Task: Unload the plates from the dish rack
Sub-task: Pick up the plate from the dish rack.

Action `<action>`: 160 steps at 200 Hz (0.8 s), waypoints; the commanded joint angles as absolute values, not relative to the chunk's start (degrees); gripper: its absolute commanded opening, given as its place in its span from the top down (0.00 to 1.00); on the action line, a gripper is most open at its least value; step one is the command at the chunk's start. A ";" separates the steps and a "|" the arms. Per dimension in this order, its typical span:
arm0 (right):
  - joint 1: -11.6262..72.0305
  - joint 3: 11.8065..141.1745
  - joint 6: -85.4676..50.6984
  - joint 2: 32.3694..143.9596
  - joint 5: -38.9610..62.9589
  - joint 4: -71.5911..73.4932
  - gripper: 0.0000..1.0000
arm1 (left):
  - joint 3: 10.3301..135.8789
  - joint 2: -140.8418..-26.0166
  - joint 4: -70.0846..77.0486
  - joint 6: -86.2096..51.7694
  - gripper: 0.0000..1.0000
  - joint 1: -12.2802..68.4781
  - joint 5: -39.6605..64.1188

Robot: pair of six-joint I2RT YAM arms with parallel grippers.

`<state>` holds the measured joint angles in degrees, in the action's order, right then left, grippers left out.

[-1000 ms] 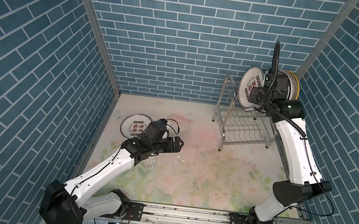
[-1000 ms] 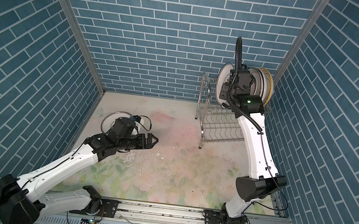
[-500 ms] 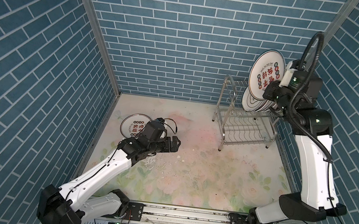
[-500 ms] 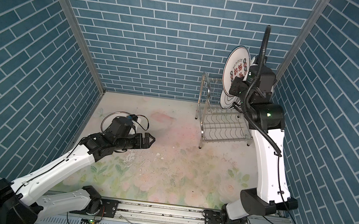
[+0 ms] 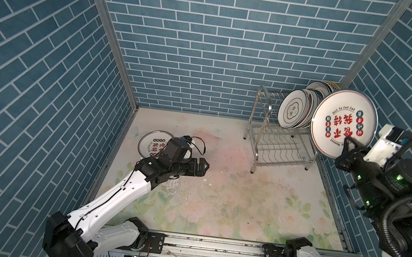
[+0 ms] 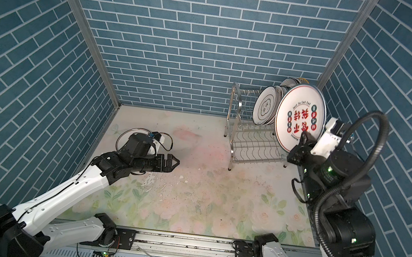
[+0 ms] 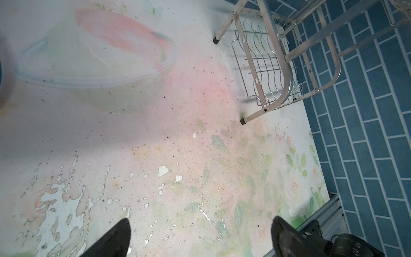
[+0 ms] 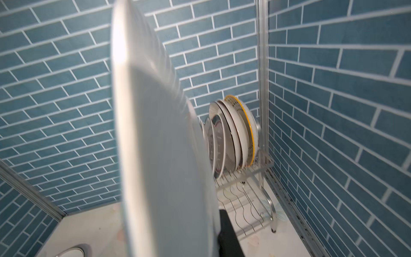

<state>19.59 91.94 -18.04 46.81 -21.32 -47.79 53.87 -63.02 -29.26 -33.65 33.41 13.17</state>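
**One plate lifted out, held beside the dish rack**

Top views: The dish rack stands in the far right corner, close to the back and right walls. The middle of the surface between the two arms lies open. It is a worn flower-print mat boxed in by blue brick. A row of plates stands on edge in the rack's upper tier. The right fingers are pinched on the lower rim of the held plate. It is upright in the air, with its red and black characters facing the camera. The left fingers are spread wide with nothing in them, low over the surface. A flat plate lies behind that arm, near the left wall.

Left wrist: Both left fingers show far apart over flaked print on the surface. The rack's legs and wavy lower wires are well apart from them.

Right wrist: The held plate fills the view edge-on and blurred, with one dark finger against its rim. It is apart from the plates in the rack, which sits tight in the corner.
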 commanded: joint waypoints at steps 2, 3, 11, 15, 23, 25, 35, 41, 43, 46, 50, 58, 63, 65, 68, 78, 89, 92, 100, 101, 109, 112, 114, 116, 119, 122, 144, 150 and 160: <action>19.86 78.94 -24.96 39.34 -24.54 -49.94 1.00 | 51.48 -64.17 -28.26 -31.82 0.01 33.91 16.04; 19.86 78.32 -25.22 38.83 -24.62 -50.02 1.00 | 51.45 -64.16 -28.32 -31.82 0.01 33.96 15.97; 19.86 73.35 -27.36 35.24 -24.83 -50.78 1.00 | 50.69 -64.10 -28.38 -31.99 0.01 34.21 15.30; 19.86 71.01 -28.53 33.69 -24.65 -51.08 1.00 | 50.09 -64.06 -27.99 -32.25 0.01 34.19 15.23; 19.84 66.57 -30.89 30.19 -23.57 -51.79 1.00 | 48.90 -63.97 -27.08 -32.63 0.01 34.19 15.35; 19.84 65.60 -31.52 29.45 -23.34 -52.01 1.00 | 48.66 -64.09 -26.85 -32.72 0.01 34.19 15.33; 19.86 61.20 -34.43 26.30 -21.68 -53.19 1.00 | 47.49 -64.55 -25.83 -33.28 0.01 34.21 15.63; 19.84 58.83 -36.32 24.82 -20.28 -53.93 1.00 | 46.74 -65.09 -24.86 -33.56 0.01 34.21 16.21; 19.85 58.46 -36.66 24.54 -20.07 -53.99 1.00 | 46.51 -65.27 -24.58 -33.64 0.01 34.22 16.40; 19.86 56.89 -37.98 23.59 -19.09 -54.42 1.00 | 46.23 -65.51 -24.13 -33.70 0.01 34.24 16.78; 19.86 55.27 -39.25 22.65 -17.80 -54.57 1.00 | 45.73 -65.85 -23.46 -33.79 0.01 34.32 17.24; 19.85 52.09 -41.51 20.77 -14.75 -54.06 1.00 | 44.76 -66.37 -21.91 -33.88 0.01 34.58 18.08; 19.86 50.33 -42.85 19.91 -13.01 -53.44 1.00 | 44.24 -66.58 -21.17 -34.13 0.01 34.79 18.24; 19.86 49.16 -43.80 19.34 -11.69 -52.92 1.00 | 44.04 -66.59 -20.89 -34.24 0.01 34.84 18.23; 19.86 48.07 -44.54 18.88 -10.44 -52.38 1.00 | 43.69 -66.68 -20.41 -34.46 0.01 34.97 18.27; 19.86 44.91 -46.96 18.06 -6.46 -50.50 1.00 | 42.39 -66.89 -18.57 -35.23 0.01 35.07 18.70; 19.86 41.15 -49.92 17.92 -1.86 -47.64 1.00 | 41.11 -66.93 -16.76 -36.00 0.01 35.07 18.98; 19.86 40.30 -50.64 17.97 -1.01 -46.82 1.00 | 40.79 -66.83 -16.40 -36.17 0.01 35.07 19.06; 19.86 38.13 -52.41 18.02 1.88 -44.52 1.00 | 40.19 -66.80 -15.56 -36.43 0.01 35.07 19.24; 19.91 37.78 -52.66 18.02 2.13 -44.28 1.00 | 40.18 -66.80 -15.47 -36.45 0.01 35.07 19.24; 19.96 35.57 -54.75 17.93 4.12 -42.42 1.00 | 40.17 -66.62 -15.04 -36.65 0.01 35.08 19.06; 19.95 34.79 -55.48 17.93 4.67 -41.57 1.00 | 39.05 -66.53 -15.07 -36.58 0.01 35.07 18.99; 20.00 34.45 -55.69 17.93 4.71 -41.35 1.00 | 38.90 -66.49 -15.17 -36.57 0.01 35.07 18.81; 20.03 33.78 -56.25 17.93 5.53 -40.51 1.00 | 38.86 -66.46 -15.48 -36.50 0.01 35.07 18.68; 20.02 33.49 -56.53 17.93 6.41 -40.12 1.00 | 38.85 -66.50 -15.88 -36.40 0.01 35.07 18.42; 20.08 32.51 -57.22 17.97 7.40 -38.91 1.00 | 38.85 -66.43 -16.31 -36.22 0.01 35.08 18.14; 20.93 29.40 -59.43 19.46 9.35 -34.72 1.00 | 37.40 -65.40 -16.84 -36.59 0.01 35.07 17.65; 21.37 28.83 -59.71 20.31 9.90 -33.24 1.00 | 36.90 -64.94 -16.70 -36.88 0.01 35.00 17.46; 22.48 27.86 -60.71 21.98 11.21 -29.86 1.00 | 36.53 -64.44 -16.49 -37.25 0.01 34.90 17.11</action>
